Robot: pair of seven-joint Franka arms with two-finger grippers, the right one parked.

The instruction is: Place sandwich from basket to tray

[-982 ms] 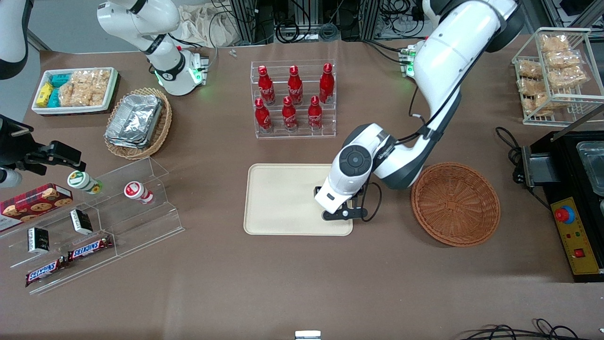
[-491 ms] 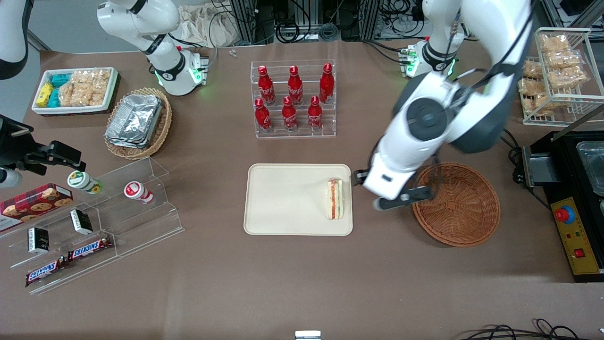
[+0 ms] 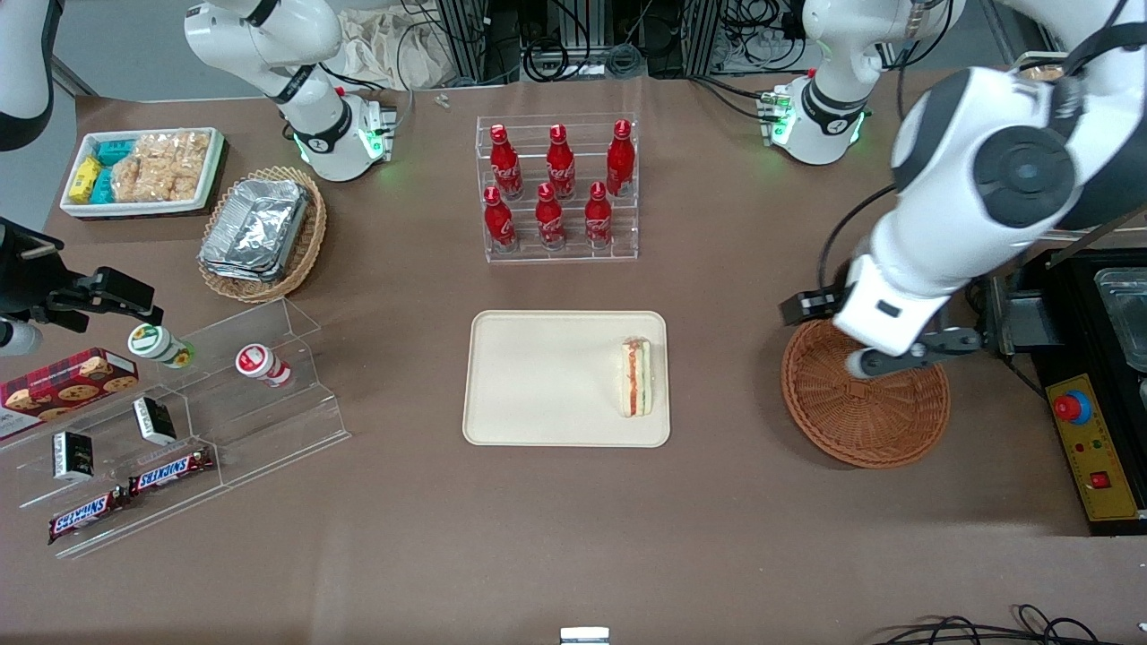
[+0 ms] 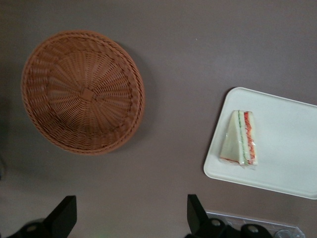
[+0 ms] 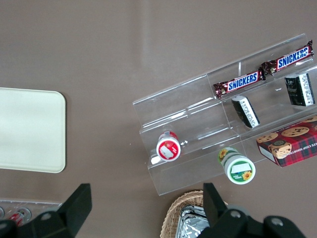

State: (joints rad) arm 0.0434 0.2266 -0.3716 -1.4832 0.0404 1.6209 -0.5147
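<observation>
Gripper (image 3: 896,354) fingers are seen spread wide apart with nothing between them, high over the rim of the basket (image 3: 865,394) at the working arm's end of the table (image 3: 573,537). The sandwich (image 3: 637,377) lies flat on the tray (image 3: 538,376), close to the tray edge that faces the basket, with its striped cut edge turned upward. The placing step is judged to be done, so only a clean withdrawal is called for: the arm is best carried up and away from the tray, and nothing should be brushed on the way, neither the basket rim nor the rack of red bottles (image 3: 557,188) that stands farther from the front camera than the tray.

As for containers, the basket (image 4: 82,91) is seen bare inside in the left wrist view, only its woven bottom showing. The tray (image 4: 287,148) holds the sandwich (image 4: 240,138) alone, the rest of its surface being uncovered. Toward the parked arm's end, a lighter wicker basket (image 3: 309,237) holds stacked foil trays (image 3: 254,228), and a white bin (image 3: 211,175) holds snack packets
</observation>
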